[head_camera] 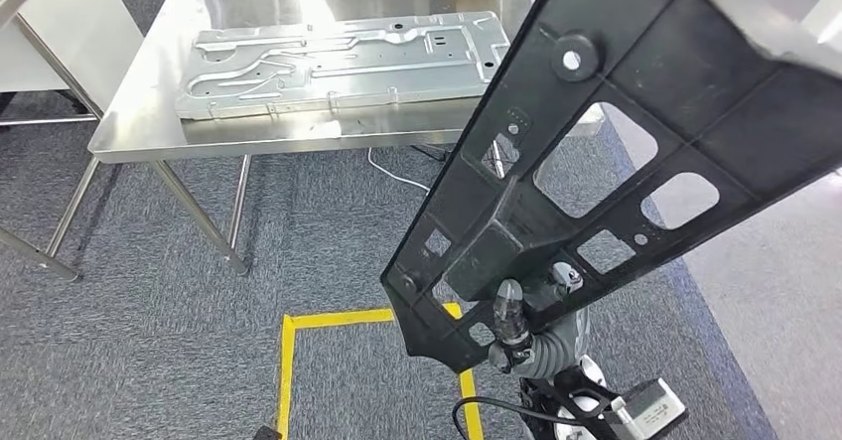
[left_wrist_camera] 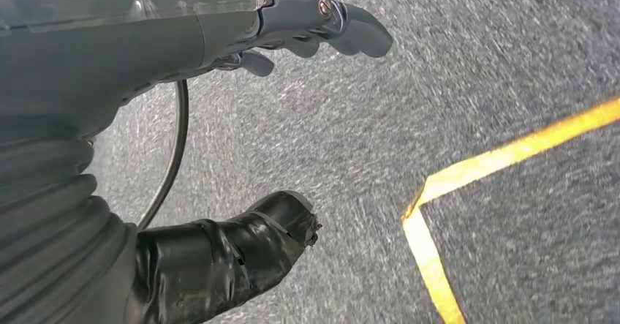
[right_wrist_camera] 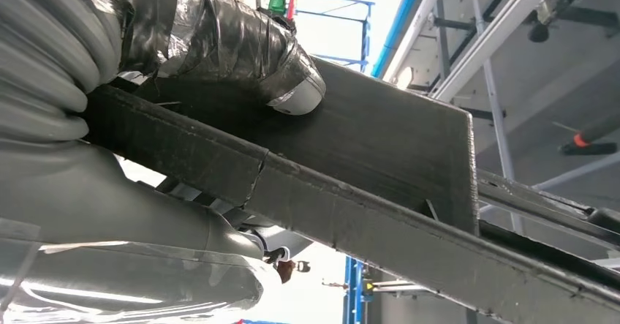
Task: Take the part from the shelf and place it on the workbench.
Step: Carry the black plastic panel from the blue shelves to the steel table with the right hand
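Part: a long black plastic frame (head_camera: 596,162), ribbed and pierced with cut-outs, held in the air tilted, its far end rising past the top right of the head view; it is not yet over the workbench.
Handling: it looks stiff and fairly light for its length, but held at one end it will likely lever hard on the grip and swing; the thin ribs and openings look breakable if knocked on the bench edge.
Hold point: the near lower end, where ribs and a raised edge give the fingers something to bite; a grip nearer the middle would probably balance better.
Right hand (head_camera: 521,331): grips the part's lower end, thumb (right_wrist_camera: 241,53) pressed on one face and the fingers wrapped under the edge.
Left hand (left_wrist_camera: 292,31): holds nothing, fingers loosely curled and apart from the thumb, hanging over grey carpet beside a yellow tape line (left_wrist_camera: 468,174).
Workbench (head_camera: 139,112): steel table ahead and left of the part, carrying a stamped metal panel (head_camera: 338,63); bare steel shows beyond the panel.
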